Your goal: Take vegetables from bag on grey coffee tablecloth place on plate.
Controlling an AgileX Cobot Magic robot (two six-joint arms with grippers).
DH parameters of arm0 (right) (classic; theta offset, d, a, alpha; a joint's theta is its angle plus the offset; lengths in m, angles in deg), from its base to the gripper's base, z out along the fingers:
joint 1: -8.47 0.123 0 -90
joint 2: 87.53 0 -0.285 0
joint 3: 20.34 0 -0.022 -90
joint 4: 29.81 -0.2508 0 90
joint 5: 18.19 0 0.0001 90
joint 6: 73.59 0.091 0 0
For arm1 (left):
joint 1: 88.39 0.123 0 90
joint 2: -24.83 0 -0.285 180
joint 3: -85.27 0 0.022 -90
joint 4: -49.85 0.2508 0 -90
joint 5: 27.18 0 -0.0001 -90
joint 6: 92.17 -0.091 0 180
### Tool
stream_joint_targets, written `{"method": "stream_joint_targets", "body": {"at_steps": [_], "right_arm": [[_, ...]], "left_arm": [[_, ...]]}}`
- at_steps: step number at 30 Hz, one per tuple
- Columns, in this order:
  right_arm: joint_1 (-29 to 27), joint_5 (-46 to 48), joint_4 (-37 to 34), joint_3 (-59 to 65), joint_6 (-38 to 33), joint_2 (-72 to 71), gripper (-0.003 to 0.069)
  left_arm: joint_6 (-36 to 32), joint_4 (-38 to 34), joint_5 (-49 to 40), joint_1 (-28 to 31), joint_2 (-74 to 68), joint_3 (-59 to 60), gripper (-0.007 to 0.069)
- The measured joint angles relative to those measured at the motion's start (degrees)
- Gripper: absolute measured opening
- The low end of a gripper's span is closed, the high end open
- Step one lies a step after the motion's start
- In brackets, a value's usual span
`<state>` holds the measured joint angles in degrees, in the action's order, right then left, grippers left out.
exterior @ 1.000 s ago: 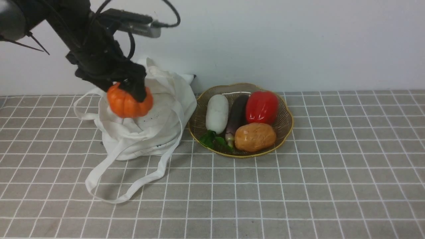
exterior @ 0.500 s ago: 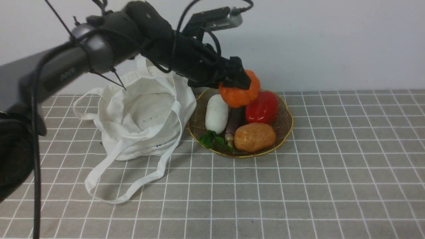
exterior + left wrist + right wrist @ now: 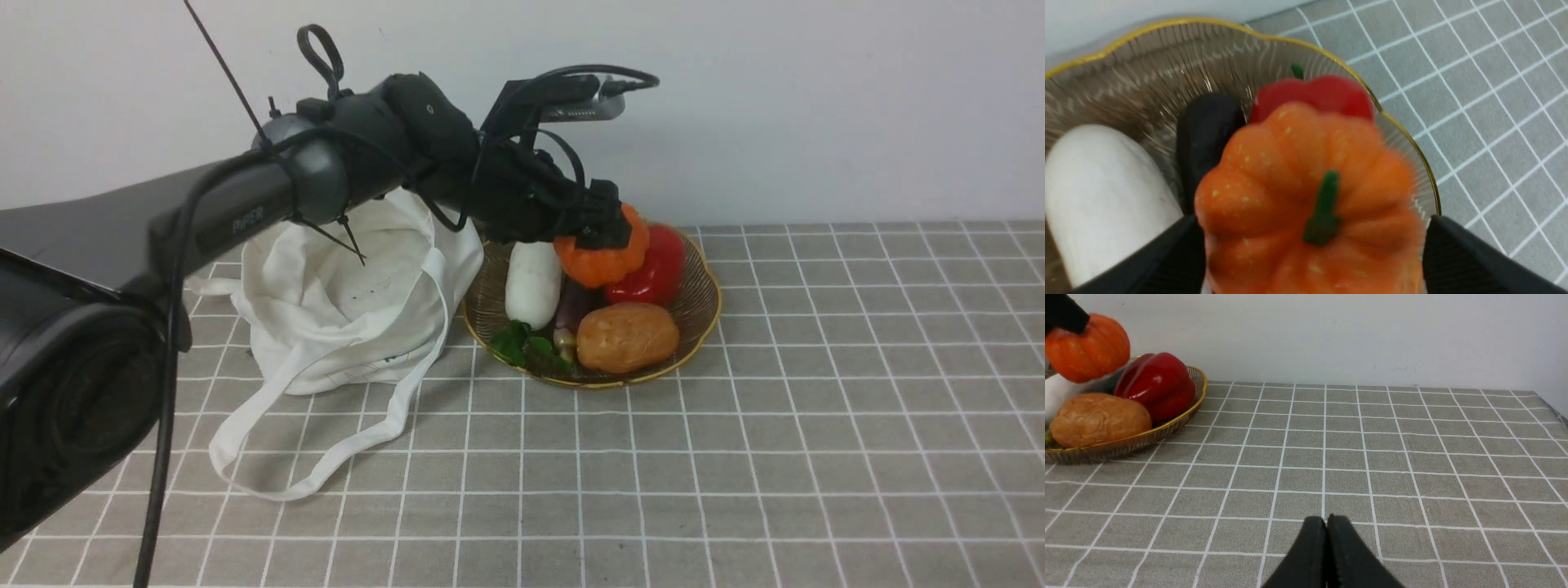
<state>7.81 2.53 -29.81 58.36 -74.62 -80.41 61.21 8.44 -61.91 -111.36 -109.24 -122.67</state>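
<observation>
Left tool [image 3: 611, 227] astride the pumpkin [image 3: 608, 265], whether gripping or loosened cannot be told; the pumpkin lies over the plate [image 3: 717, 314], near the worktop's far edge. Seat it gently beside the red pepper [image 3: 663, 273], then withdraw straight up.

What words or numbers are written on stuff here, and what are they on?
"PiPER": on the left arm, front view.
Small marks on the bag: too small to read.
I see no writing on the plate or the pumpkin.
</observation>
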Motion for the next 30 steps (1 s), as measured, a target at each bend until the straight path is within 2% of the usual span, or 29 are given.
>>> {"method": "stream_joint_targets", "body": {"at_steps": [11, 13, 15, 18, 20, 21, 24, 30], "right_arm": [[0.0, 0.0, 0.0, 0.0, 0.0, 0.0, -0.0015], [0.0, 0.0, 0.0, 0.0, 0.0, 0.0, -0.0015], [0.0, 0.0, 0.0, 0.0, 0.0, 0.0, -0.0015], [0.0, 0.0, 0.0, 0.0, 0.0, 0.0, -0.0015], [0.0, 0.0, 0.0, 0.0, 0.0, 0.0, -0.0015], [0.0, 0.0, 0.0, 0.0, 0.0, 0.0, -0.0015], [0.0, 0.0, 0.0, 0.0, 0.0, 0.0, -0.0015], [0.0, 0.0, 0.0, 0.0, 0.0, 0.0, -0.0015]], "left_arm": [[0.0, 1.34, -5.24, 1.11, 2.1, 0.05, 0.0685], [0.06, 2.0, -7.54, 2.0, 5.38, 0.11, 0.0655], [0.1, 3.15, -10.21, 2.57, 8.75, 0.11, 0.0581], [0.6, 6.16, -17.86, 2.97, 15.48, 0.06, 0.0393], [0.66, 8.17, -22.45, 2.97, 18.59, 0.06, 0.0267], [0.74, 10.06, -26.59, 2.9, 20.79, 0.06, 0.0153], [1.02, 13.75, -33.68, 2.86, 25.22, 0.06, 0.0029], [2.37, 18.36, -36.05, 2.91, 32.46, 3.73, -0.0005]]}}
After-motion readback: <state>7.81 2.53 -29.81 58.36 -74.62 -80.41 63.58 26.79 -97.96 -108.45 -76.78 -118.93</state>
